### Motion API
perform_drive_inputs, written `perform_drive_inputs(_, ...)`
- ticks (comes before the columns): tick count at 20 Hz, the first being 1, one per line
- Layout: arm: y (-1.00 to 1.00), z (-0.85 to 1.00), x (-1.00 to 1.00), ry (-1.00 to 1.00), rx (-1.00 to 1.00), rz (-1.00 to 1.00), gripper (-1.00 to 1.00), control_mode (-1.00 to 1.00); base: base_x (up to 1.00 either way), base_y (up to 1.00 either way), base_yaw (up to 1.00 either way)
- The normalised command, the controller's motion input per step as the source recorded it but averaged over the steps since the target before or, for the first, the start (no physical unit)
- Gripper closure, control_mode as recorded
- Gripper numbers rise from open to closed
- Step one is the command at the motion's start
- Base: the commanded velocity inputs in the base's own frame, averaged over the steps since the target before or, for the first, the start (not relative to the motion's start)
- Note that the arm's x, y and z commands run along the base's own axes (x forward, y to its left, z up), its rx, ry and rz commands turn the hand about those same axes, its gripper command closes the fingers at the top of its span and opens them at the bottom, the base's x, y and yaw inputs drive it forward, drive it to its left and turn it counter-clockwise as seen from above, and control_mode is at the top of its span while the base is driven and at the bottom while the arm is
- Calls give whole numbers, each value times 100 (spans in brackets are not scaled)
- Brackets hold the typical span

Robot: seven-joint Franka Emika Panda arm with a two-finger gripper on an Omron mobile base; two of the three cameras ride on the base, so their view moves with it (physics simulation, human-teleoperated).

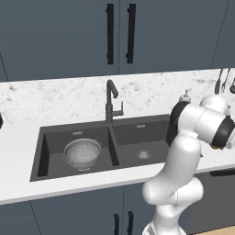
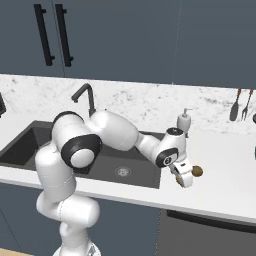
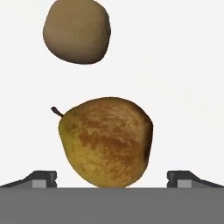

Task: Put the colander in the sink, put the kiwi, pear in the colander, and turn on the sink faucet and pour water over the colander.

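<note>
gripper wide over the pear

the colander (image 1: 82,153) sits upright in the left basin of the sink (image 1: 124,133), with the sink faucet (image 1: 111,102) behind the divider. to the right, on the white counter (image 2: 225,170), the gripper (image 3: 111,177) hangs with jaws spread wide either side of the pear (image 3: 106,142); the pear's stem points upper left in the hand view. the kiwi (image 3: 77,31) lies just beyond, apart from the pear.
</note>
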Motion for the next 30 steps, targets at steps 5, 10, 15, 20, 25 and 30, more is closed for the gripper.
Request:
perform_drive_inputs(5,-33,-12,7,0,0,0,-100,-100,0,0,0)
perform_drive_inputs(10,-29,-16,8,0,0,0,-100,-100,0,0,0)
perform_drive_inputs(15,-4,-11,15,0,0,0,-100,-100,0,0,0)
perform_drive_inputs(20,18,-8,1,0,0,0,100,-100,0,0,0)
perform_drive_inputs(25,47,0,-3,0,0,0,100,-100,0,0,0)
perform_drive_inputs(30,81,7,-13,-11,0,0,100,-100,0,0,0)
